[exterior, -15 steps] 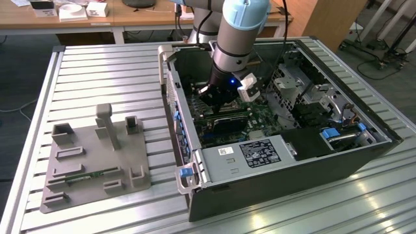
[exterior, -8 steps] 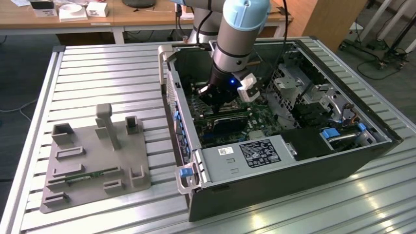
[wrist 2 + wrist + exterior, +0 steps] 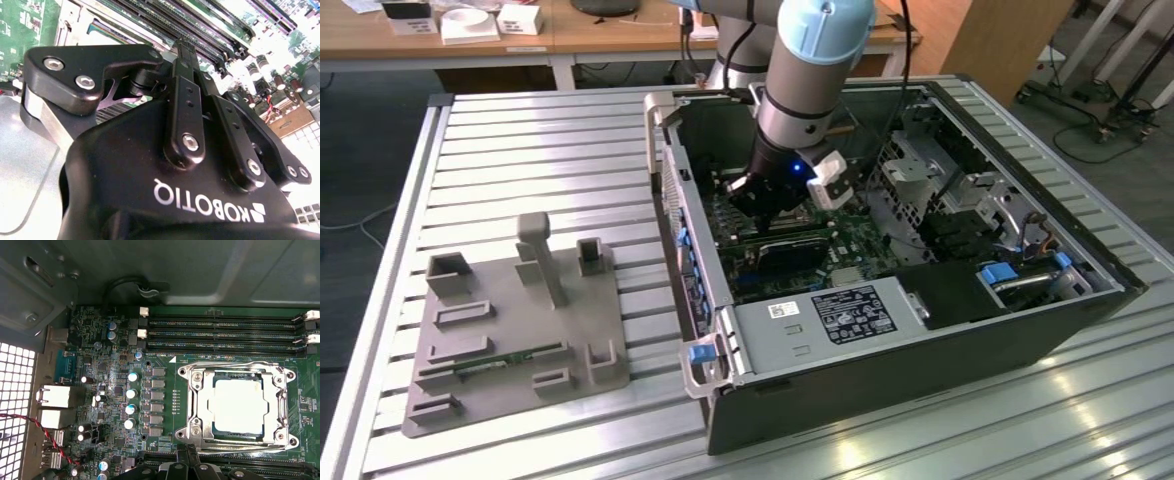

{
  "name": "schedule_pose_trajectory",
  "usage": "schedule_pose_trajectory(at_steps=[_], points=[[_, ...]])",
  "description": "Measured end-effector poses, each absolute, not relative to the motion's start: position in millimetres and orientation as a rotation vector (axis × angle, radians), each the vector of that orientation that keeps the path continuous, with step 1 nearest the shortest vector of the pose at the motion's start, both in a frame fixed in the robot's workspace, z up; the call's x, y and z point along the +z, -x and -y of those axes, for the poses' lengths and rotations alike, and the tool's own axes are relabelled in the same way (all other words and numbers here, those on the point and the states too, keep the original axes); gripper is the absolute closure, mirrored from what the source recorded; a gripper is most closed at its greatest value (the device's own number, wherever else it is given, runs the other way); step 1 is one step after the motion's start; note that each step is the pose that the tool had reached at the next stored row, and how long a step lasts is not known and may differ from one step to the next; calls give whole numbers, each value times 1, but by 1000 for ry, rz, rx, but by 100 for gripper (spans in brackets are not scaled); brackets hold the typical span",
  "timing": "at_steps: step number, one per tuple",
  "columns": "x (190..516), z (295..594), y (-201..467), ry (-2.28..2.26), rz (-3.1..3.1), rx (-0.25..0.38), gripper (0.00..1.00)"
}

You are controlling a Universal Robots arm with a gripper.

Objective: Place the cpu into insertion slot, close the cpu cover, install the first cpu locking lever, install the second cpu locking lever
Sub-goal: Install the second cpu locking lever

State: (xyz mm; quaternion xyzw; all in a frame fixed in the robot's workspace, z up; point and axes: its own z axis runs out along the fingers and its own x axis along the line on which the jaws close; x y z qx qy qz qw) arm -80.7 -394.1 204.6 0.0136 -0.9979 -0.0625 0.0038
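One hand (image 3: 767,205) hides the insertion slot; its fingers are not parted.

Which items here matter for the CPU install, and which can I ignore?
Part of the job:
- cpu, seated in the insertion slot
- cpu cover, closed over it
- gripper, inside the computer case

Lying about:
- grey fixture tray on the slatted table
- memory slots
- red and black wires

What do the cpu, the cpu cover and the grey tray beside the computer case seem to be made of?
cpu: pale metal top, matte sheen, likely plated.
cpu cover: bright polished metal; it glints and has thin stamped edges.
grey tray: dull, uniform grey with blocky moulded shapes, probably plastic or printed.
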Motion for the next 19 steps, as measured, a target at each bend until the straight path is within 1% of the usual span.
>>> schedule_pose_trajectory(at_steps=[9,19], points=[[203,394,81,-43,3126,-221,90],[200,394,81,-43,3125,-233,90]])
